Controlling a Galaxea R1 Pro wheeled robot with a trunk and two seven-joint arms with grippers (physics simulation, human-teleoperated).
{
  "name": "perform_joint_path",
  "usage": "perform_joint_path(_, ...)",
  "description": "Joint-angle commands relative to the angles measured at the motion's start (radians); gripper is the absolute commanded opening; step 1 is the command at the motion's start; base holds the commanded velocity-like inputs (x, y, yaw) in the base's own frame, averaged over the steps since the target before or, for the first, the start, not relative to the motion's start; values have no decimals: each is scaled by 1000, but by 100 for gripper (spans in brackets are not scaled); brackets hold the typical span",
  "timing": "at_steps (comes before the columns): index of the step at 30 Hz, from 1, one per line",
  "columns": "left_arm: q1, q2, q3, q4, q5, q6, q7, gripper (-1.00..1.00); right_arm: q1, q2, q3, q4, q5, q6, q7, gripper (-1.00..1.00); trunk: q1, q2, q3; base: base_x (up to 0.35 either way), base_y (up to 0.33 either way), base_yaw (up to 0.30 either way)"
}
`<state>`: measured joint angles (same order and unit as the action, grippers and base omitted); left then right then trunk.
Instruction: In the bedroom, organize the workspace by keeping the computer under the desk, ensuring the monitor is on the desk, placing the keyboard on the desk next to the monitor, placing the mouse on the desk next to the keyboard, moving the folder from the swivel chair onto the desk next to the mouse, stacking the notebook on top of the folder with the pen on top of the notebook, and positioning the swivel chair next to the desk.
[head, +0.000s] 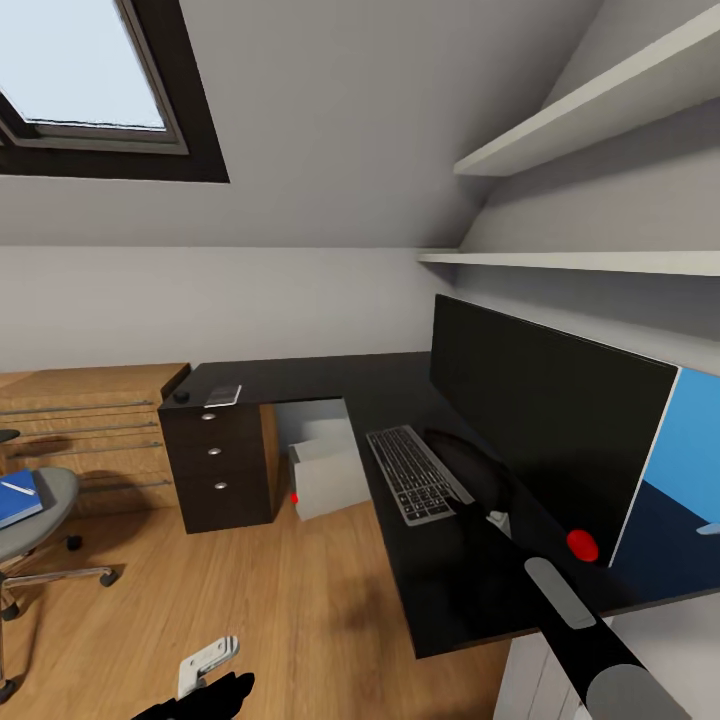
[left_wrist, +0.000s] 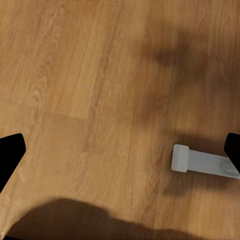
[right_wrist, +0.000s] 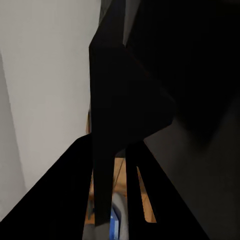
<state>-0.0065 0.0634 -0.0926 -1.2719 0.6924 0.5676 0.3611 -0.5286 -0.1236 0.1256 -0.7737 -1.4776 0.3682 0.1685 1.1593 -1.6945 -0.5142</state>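
The black desk (head: 330, 378) carries the wide monitor (head: 540, 440) with the keyboard (head: 415, 475) in front of it. At the desk's far left corner lie the small black mouse (head: 181, 396) and the grey notebook (head: 222, 395). The light-grey computer (head: 325, 482) stands under the desk. The swivel chair (head: 55, 500) at the left edge holds the blue folder (head: 22, 506) with the white pen (head: 14, 489) on it. My right gripper (head: 468, 468) hovers over the desk between keyboard and monitor, its fingers lost in black. My left gripper (left_wrist: 120, 150) hangs open over bare floor.
A light-wood drawer chest (head: 90, 425) stands against the wall left of the desk's black drawer unit (head: 215, 470). White shelves (head: 600, 262) run above the monitor, and a lit blue screen shows beside it. A pale grey bar (left_wrist: 200, 162) shows under the left gripper.
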Motion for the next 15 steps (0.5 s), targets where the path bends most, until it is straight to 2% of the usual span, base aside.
perform_joint_path(1,-1,1,-2,-2,11,1,9,100,-1,-1,3,2,1,0,0,-100,0,-1,-1,0,0,0)
perform_joint_path(4,-1,1,1,-5,12,1,7,100,-1,-1,3,1,1,0,-2,-100,0,-1,-1,0,0,0)
perform_joint_path(7,-1,1,37,-7,17,4,6,100,-1,-1,3,1,1,0,-2,-100,0,-1,-1,0,0,0)
perform_joint_path(8,0,0,51,-7,18,4,6,100,-1,-1,3,1,1,0,-2,-100,4,-8,-4,0,0,0)
perform_joint_path(15,-1,-1,67,-7,19,3,6,100,-1,-1,2,1,1,-1,2,-100,31,-57,-26,0,0,0)
